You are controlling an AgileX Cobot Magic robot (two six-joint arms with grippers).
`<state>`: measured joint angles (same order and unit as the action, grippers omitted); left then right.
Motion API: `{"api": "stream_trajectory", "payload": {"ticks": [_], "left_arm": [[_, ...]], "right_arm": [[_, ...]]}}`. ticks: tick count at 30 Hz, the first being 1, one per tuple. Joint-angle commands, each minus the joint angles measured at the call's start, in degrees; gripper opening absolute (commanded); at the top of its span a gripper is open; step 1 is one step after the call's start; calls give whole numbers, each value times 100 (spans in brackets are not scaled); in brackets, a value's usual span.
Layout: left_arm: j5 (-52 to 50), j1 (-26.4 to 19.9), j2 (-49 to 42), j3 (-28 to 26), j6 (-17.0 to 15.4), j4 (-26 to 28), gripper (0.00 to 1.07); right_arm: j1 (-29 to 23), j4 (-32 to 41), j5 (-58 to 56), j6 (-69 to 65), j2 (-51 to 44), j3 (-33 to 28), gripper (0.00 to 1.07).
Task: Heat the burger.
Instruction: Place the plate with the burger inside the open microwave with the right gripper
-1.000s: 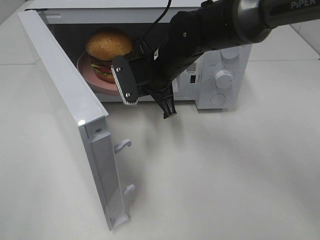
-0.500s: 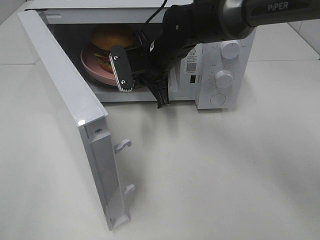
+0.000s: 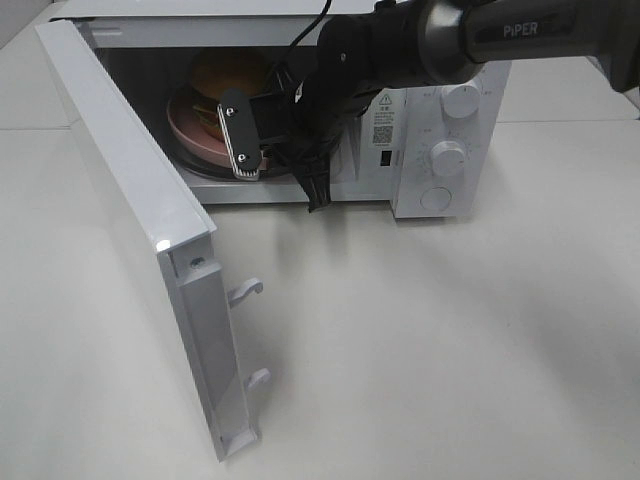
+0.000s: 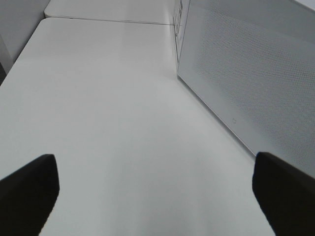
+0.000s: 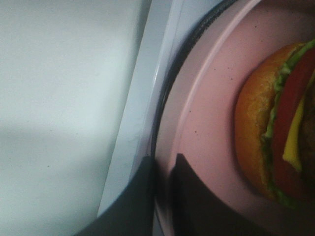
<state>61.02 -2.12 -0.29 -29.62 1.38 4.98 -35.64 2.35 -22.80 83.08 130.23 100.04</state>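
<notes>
Exterior high view, nearest first: the microwave door point(image 3: 130, 200) stands swung wide, its latch hooks point(image 3: 245, 291) pointing out over the bare desk point(image 3: 450, 350). Your left gripper point(image 4: 157, 196) is out of that view. Its wrist camera shows the jaws spread wide with nothing between them, low over the desk beside the door's perforated outer face.

Further in, your right gripper point(image 5: 163, 160) is at the mouth of the microwave point(image 3: 450, 110), jaws pressed almost together and pinching the front rim of the pink plate point(image 5: 206, 98). The plate is inside the cavity, with its front rim just beside the white sill point(image 5: 133, 123). The burger point(image 5: 275, 123) sits on the plate toward the back, apart from the pinched rim.

I'd judge the placing nearly done, so the release is what matters. You cannot tell from these views whether the plate lies flat. Let go while it is tilted or raised and it will drop, and a burger that tall could topple. Pull back before the jaws part and you drag the plate out over the sill. If the rim overhangs the sill, the door will catch it. Swing the door before the right arm clears the opening and it strikes the arm. The cable point(image 3: 322, 20) crossing the microwave's top edge could also snag.
</notes>
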Motion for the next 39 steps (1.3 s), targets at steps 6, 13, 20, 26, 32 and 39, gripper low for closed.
{"api": "stream_trajectory", "payload": {"ticks": [6,13,20,26,32,39], "left_arm": [[29,-17,-69,11,17,23,100],[29,-17,-69,11,17,23,100],[29,-17,-69,11,17,23,100],[29,-17,-69,11,17,23,100],[29,-17,-69,11,17,23,100],[29,-17,-69,11,17,23,100]], "right_arm": [[17,6,264,-52,172,384,0],[17,0,246,-189,361,636,0],[46,0,246,-201,395,670,0],[52,0,241,-201,395,670,0],[52,0,286,-441,395,670,0],[52,-23,292,-458,395,670,5]]}}
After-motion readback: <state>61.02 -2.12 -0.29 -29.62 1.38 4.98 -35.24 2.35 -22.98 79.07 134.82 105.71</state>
